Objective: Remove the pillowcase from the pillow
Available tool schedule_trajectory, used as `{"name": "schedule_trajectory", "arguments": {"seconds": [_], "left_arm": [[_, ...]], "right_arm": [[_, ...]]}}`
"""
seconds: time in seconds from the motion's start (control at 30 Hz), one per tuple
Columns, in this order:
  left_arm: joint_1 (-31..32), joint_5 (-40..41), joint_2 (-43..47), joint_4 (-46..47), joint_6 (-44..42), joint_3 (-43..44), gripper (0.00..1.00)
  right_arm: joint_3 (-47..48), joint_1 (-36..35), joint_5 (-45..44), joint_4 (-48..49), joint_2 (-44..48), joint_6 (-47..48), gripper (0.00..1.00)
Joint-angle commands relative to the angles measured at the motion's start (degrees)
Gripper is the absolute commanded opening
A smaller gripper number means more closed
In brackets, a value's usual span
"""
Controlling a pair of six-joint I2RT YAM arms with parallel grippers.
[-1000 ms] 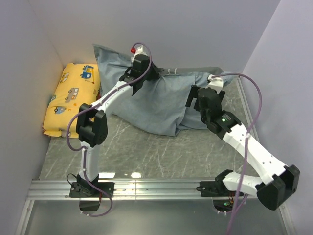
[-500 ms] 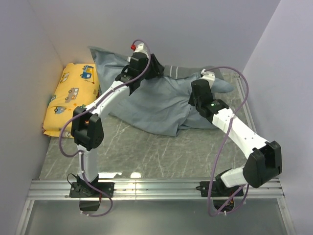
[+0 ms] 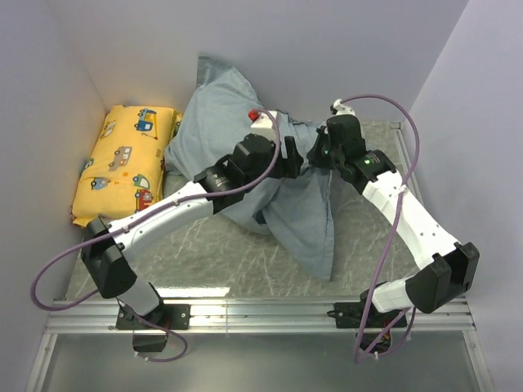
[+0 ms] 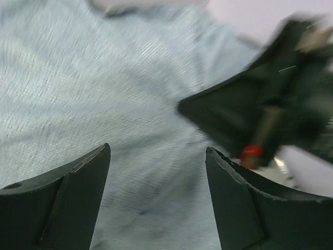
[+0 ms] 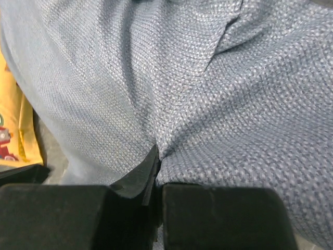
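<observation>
Grey pillowcase [image 3: 212, 135] off car-print pillow

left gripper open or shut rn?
Open. On the left gripper, the fingers stand wide apart in the wrist view; pillowcase fabric shows in the gap, nothing pinched.

pillowcase [image 3: 221, 122]: plain blue-grey, fine speckled weave
cushion [image 3: 122, 159]: yellow, cartoon cars
table [image 3: 221, 257]: grey marble, white veins
cables [image 3: 377, 97]: purple

Pillowcase [image 3: 214, 122] just right of car-print pillow [image 3: 122, 163]
</observation>
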State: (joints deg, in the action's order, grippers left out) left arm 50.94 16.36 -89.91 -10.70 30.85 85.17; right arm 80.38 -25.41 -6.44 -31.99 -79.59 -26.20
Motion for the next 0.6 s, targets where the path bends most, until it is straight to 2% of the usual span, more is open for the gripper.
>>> {"name": "schedule_trajectory", "arguments": {"seconds": [0.0,0.1,0.17,0.27,0.3,0.33,0.37,0.4,0.43,0.5,0.57], "left_arm": [[0.0,6.7,-2.5,0.2,-1.1,-2.5,0.79],[0.0,13.2,-3.9,-2.0,-1.4,-2.1,0.75],[0.0,18.3,-4.9,-2.7,-1.8,-2.2,0.69],[0.0,21.3,-6.4,-3.5,-2.6,-2.2,0.48],[0.0,22.0,-6.9,-3.7,-2.6,-2.5,0.40],[0.0,22.5,-7.0,-3.7,-2.4,-2.5,0.26],[0.0,23.9,-7.0,-3.8,-2.2,-2.6,0.18],[0.0,24.3,-7.1,-3.8,-2.1,-2.7,0.10],[-0.1,24.6,-6.9,-3.9,-1.8,-3.0,0.01],[-0.6,24.8,-6.3,-3.7,-1.5,-3.3,0.00],[-1.1,24.5,-6.2,-3.5,-1.7,-3.4,0.01]], "right_arm": [[1.8,-0.2,2.4,3.6,2.6,-0.5,0.00],[-2.3,0.1,0.6,4.8,3.6,-0.3,0.00],[-4.1,0.7,-0.1,5.2,3.9,-0.4,0.04],[-6.7,1.5,-1.2,5.9,4.4,-0.3,0.15],[-7.2,1.5,-1.6,5.9,4.5,-0.2,0.24],[-7.2,1.6,-2.1,5.7,4.7,0.0,0.29],[-7.2,1.6,-3.1,5.5,4.9,0.2,0.36],[-7.1,1.6,-3.7,5.2,5.1,0.4,0.51],[-7.1,1.5,-4.2,5.0,5.4,0.6,0.57],[-7.4,1.5,-4.9,4.7,6.9,0.7,0.72],[-8.3,1.5,-4.8,4.6,9.2,0.8,0.75]]}}
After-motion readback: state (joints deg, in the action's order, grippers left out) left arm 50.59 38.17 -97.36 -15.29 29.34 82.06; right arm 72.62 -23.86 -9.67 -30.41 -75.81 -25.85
